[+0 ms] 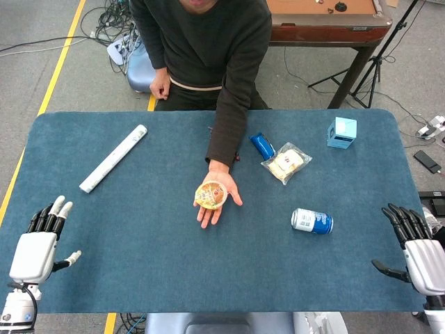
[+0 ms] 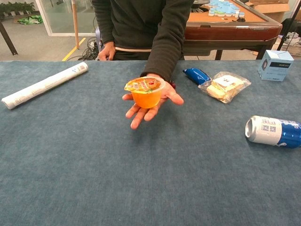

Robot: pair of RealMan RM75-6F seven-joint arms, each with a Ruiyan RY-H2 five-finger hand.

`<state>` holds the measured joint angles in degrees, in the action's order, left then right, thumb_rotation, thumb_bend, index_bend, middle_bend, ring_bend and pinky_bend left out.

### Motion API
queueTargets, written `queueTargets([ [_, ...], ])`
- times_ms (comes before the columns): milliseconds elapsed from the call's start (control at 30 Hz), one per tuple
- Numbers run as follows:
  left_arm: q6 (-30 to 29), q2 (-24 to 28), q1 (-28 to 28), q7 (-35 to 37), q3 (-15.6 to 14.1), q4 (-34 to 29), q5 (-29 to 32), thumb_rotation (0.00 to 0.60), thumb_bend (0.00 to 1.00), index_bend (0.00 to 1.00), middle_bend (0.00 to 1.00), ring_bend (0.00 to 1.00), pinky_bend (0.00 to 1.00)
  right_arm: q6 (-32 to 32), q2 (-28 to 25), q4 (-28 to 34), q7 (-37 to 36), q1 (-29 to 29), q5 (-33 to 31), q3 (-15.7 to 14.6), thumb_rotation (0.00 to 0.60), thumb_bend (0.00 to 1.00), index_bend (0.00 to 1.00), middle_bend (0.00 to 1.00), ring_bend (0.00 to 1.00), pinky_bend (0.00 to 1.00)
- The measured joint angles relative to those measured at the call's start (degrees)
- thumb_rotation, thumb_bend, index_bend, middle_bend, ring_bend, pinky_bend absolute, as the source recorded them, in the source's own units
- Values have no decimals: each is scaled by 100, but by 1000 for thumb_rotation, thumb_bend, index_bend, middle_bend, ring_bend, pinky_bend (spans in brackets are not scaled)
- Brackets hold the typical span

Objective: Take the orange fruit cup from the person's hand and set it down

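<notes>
An orange fruit cup (image 1: 211,195) (image 2: 146,92) with a printed foil lid sits upright on the person's open palm (image 1: 218,200) (image 2: 151,103), held out over the middle of the blue table. My left hand (image 1: 40,244) rests at the table's near left edge, fingers spread, holding nothing. My right hand (image 1: 416,248) is at the near right edge, also spread and holding nothing. Both hands are far from the cup. The chest view shows neither hand.
A white rolled tube (image 1: 113,158) (image 2: 44,85) lies at the left. A blue can (image 1: 311,221) (image 2: 273,131) lies on its side at the right. A blue packet (image 1: 262,146), a bagged sandwich (image 1: 286,163) (image 2: 224,86) and a light blue box (image 1: 341,132) (image 2: 275,65) lie beyond.
</notes>
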<state>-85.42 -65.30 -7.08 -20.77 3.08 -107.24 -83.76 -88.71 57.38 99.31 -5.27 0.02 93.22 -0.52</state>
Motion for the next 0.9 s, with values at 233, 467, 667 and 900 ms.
queueTargets([
  [233,37,-2,-33,53,8,46,-40,600,138,0,0,0,70,-16,-24,29,30,-5,10,0,600,67,16,44,0,57],
  [467,230,89,-218,352,60,115,-213,600,138,0,0,0,70,-163,-136,107,95,-36,16,58,600,66,16,44,0,57],
  [667,863,333,-721,1227,144,256,-503,600,138,0,0,0,70,-228,-237,200,183,-54,19,99,600,66,16,44,0,57],
  [900,1827,494,-1749,2351,345,536,-961,600,137,0,0,0,70,-220,-273,306,301,-52,42,99,600,66,16,44,0,57],
])
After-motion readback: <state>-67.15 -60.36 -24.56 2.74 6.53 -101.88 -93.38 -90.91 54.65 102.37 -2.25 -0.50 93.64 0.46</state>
